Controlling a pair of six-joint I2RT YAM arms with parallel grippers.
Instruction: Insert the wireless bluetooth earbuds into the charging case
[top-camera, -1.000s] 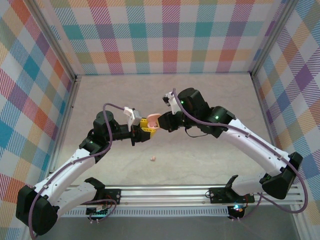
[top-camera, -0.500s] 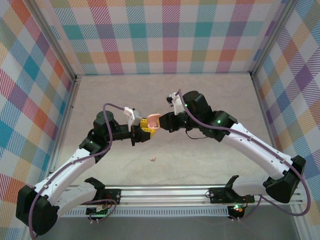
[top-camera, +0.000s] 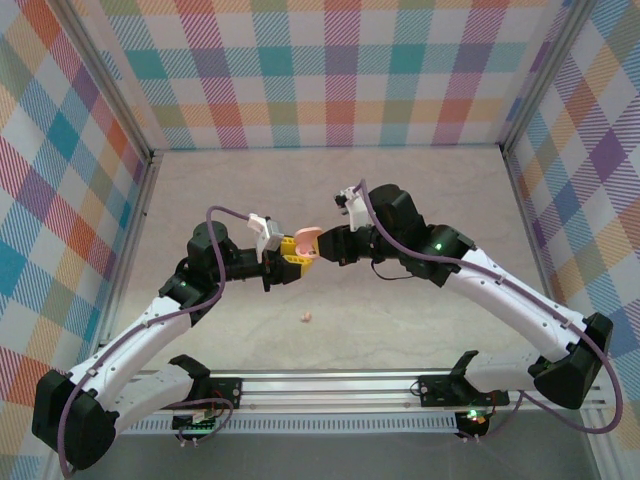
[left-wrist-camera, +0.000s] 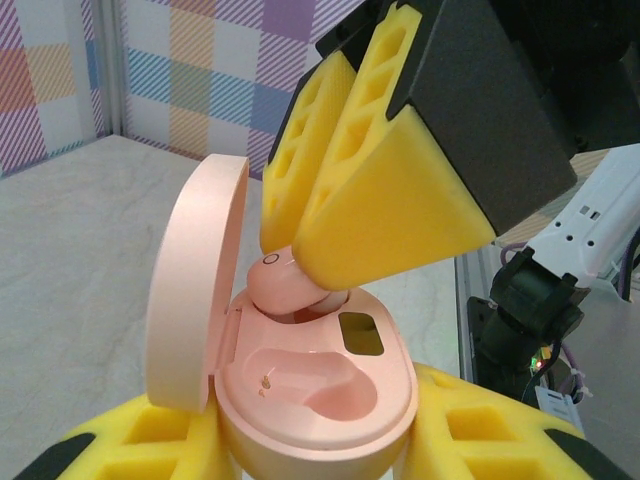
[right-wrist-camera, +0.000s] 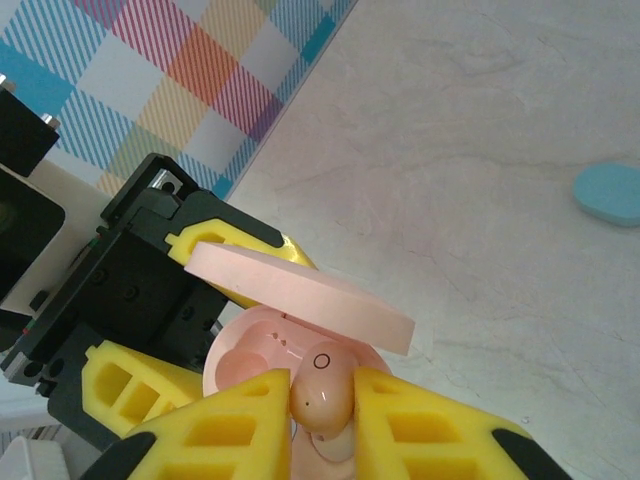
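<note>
My left gripper (left-wrist-camera: 315, 442) is shut on the base of an open pink charging case (left-wrist-camera: 315, 385), whose lid (left-wrist-camera: 195, 280) stands up on the left. The case's near socket is bare. My right gripper (right-wrist-camera: 322, 412) is shut on a pink earbud (right-wrist-camera: 322, 385) and holds it at the case's far socket (left-wrist-camera: 285, 290), touching the case. In the top view the two grippers meet mid-table, left (top-camera: 288, 252) and right (top-camera: 324, 246), with the case (top-camera: 305, 238) between them. Another pink earbud (top-camera: 306, 318) lies loose on the table in front of them.
A light blue case (right-wrist-camera: 610, 195) lies on the marble tabletop, to the right in the right wrist view. Plaid walls (top-camera: 330, 70) close in the back and both sides. The arm bases sit on a rail (top-camera: 330, 390) at the near edge.
My right wrist has shifted slightly to the right and turned a little while its fingertips stay at the case. The left arm and the case have not moved.
</note>
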